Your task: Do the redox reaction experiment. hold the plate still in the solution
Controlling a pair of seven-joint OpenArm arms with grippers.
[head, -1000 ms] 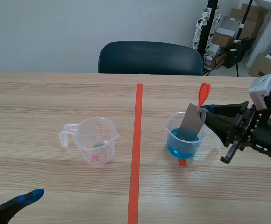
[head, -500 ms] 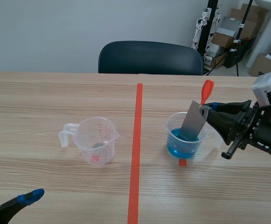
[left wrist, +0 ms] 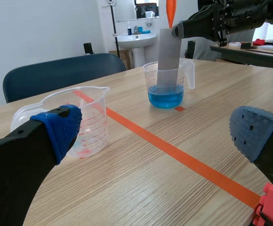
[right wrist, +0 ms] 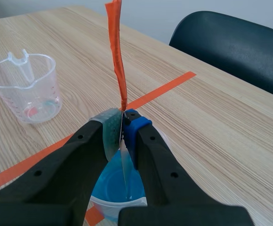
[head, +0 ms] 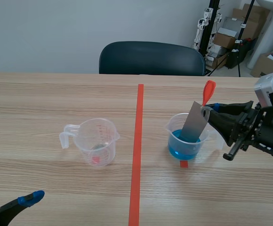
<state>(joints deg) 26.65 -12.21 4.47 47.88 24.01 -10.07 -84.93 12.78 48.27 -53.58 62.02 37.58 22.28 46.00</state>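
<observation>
Item: plate (head: 194, 126), grey, flat, rectangular. Stands tilted in the beaker, its lower end dipped in the blue solution (head: 183, 147) and its upper end leaning toward the right arm. An orange-red strip (head: 207, 92) rises from its top edge.

Holder: right end effector (right wrist: 122, 123). It comes in from the right side of the bench, with both fingers pinching the plate's upper edge, one pad on each face. The right wrist view shows the plate edge-on between the pads, with the strip standing straight up above them.

Vessel: beaker (head: 186, 141), clear plastic, upright on the bench (head: 42, 103), to the right of the long tape line (head: 137, 155). Its handle faces the right arm. The solution fills only its lower part. A small tape square (head: 183, 164) shows at its near foot.

Second vessel: measuring cup (head: 96, 141), clear plastic with red graduation marks. It stands upright to the left of the tape line, well apart from the beaker, with its handle turned away from the line.

Other arm: left end effector (left wrist: 157, 132), low at the bench's near left corner, fingers spread wide with nothing between them. The measuring cup stands ahead of it.

Surroundings: dark chair (head: 150, 57) behind the far edge of the bench; cardboard boxes (head: 230, 33) stacked at the back right.
</observation>
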